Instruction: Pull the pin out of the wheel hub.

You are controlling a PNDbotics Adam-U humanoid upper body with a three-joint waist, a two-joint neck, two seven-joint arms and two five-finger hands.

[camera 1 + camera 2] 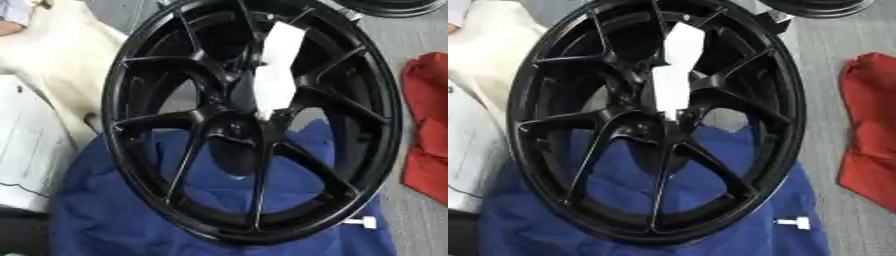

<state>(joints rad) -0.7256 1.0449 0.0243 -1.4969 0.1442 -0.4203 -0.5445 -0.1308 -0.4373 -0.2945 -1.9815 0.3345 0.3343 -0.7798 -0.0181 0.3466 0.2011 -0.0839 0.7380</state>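
A small white pin (362,222) lies on a blue cloth (105,210), just beside the lower right rim of the glossy black spoked wheel hub (249,122). A white paper tag (276,70) hangs over the hub's centre. A red cloth (429,125) lies well apart, to the right. Neither robot hand shows.

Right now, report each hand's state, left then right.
Left hand: not in view in either eye view.
Right hand: not in view either; only the black wheel hub on the blue cloth shows.
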